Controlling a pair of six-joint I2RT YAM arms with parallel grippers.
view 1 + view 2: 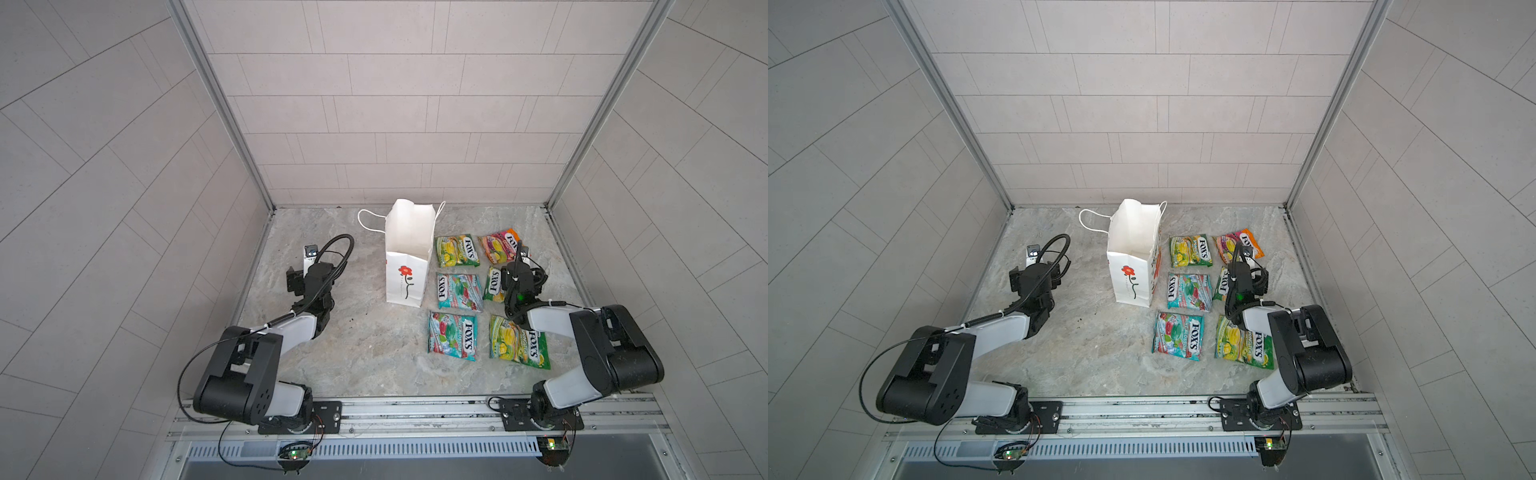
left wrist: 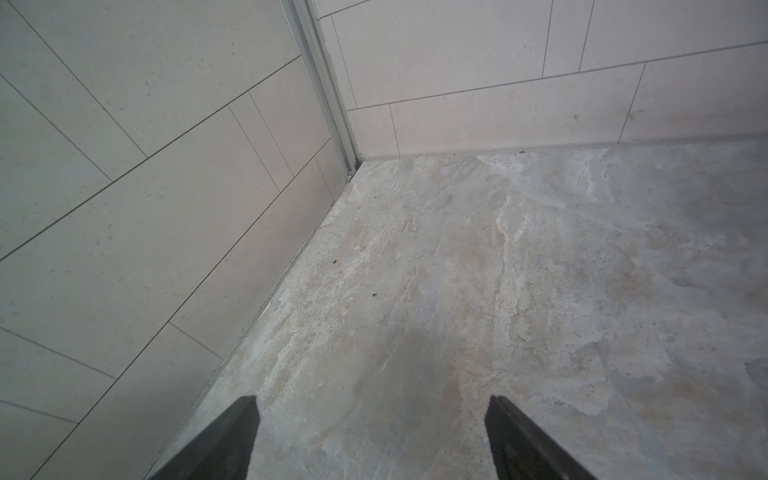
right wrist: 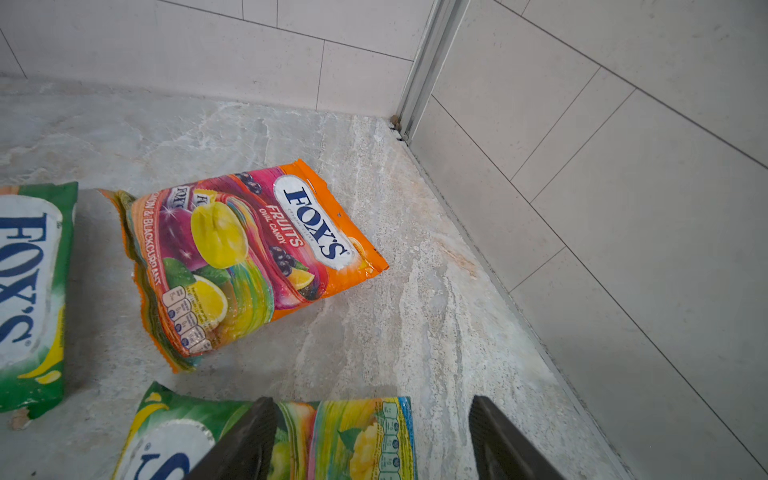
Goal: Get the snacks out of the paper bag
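The white paper bag (image 1: 409, 257) (image 1: 1133, 257) with a red flower stands upright at the back middle, and its open mouth shows only white inside. Several FOX'S snacks lie flat on the table to its right: a green-yellow one (image 1: 456, 250), an orange-pink one (image 1: 496, 245) (image 3: 249, 257), two teal ones (image 1: 459, 291) (image 1: 452, 336), and a green-yellow one (image 1: 518, 341) in front. My right gripper (image 3: 374, 415) hangs open over the edge of another green-yellow packet (image 3: 353, 436), holding nothing. My left gripper (image 2: 372, 415) is open over bare table by the left wall.
Tiled walls close off the table on the left, back and right. The right side wall (image 3: 582, 249) runs close beside the right gripper. The arm bases sit on a metal rail (image 1: 415, 411) along the front edge.
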